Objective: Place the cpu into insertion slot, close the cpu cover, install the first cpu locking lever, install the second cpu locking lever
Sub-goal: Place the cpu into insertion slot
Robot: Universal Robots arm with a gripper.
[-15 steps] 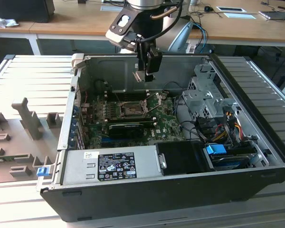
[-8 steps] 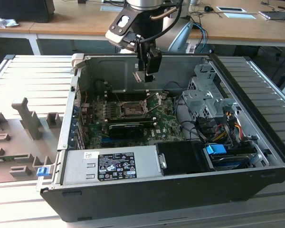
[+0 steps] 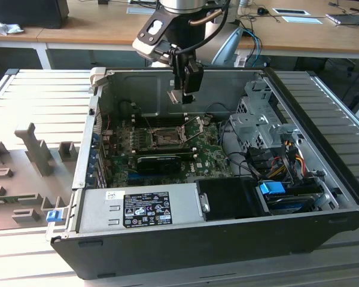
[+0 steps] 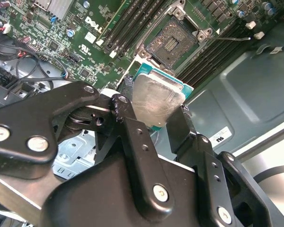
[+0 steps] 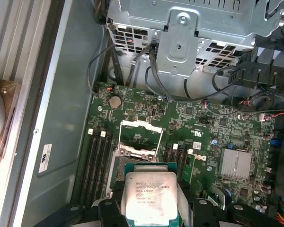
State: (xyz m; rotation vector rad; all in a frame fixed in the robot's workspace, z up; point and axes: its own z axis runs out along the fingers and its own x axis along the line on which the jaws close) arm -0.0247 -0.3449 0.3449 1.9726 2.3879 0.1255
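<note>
The jaws are closed on the cpu. Two black fingers press on two opposite edges of the chip. The opening between them is as wide as the chip itself.

The cpu is in the air above the motherboard, inside the open computer case, and it touches nothing except the jaws. Its dull silver metal top is turned up toward both wrist cameras, and a thin green border shows around the metal. The chip is square, so it has no clear long axis. In the first wrist view its edges run almost parallel to the edges of the socket frame under it.

The insertion slot is uncovered, and its dark square field of contacts is visible. In the second wrist view the slot lies just beyond the free edge of the chip. The two are apart. In the exterior view the slot is below the jaws and clearly separated from them.

The cpu cover stands raised from the socket, and its square window is open. Black memory slots run along both sides of the socket. The case stands on a grey ribbed bench.
</note>
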